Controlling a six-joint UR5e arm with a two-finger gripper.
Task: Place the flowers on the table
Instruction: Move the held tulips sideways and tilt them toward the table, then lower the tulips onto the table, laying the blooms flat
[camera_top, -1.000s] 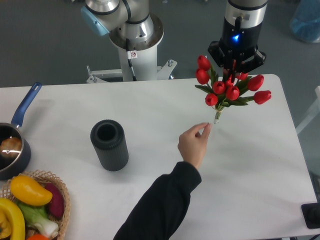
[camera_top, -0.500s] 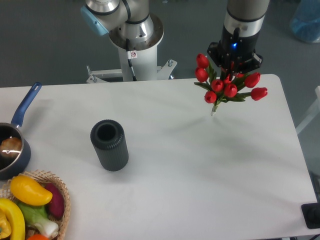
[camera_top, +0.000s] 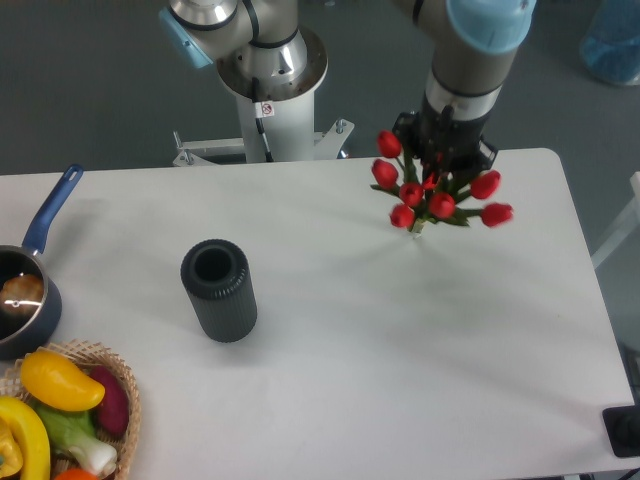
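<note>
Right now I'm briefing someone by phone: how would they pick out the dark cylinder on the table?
Start at the white table and look left of centre, well away from the flowers. There stands the dark cylinder, upright and alone on bare tabletop. It is the only black, ribbed, open-topped thing, unlike the blue-handled pan and wicker basket nearby.

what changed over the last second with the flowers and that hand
The person's hand that reached to the stem tips is gone from view. The gripper, shut on the flowers, carried them a little left and lower, toward the table. The black cylinder, pan and basket stayed put.
</note>
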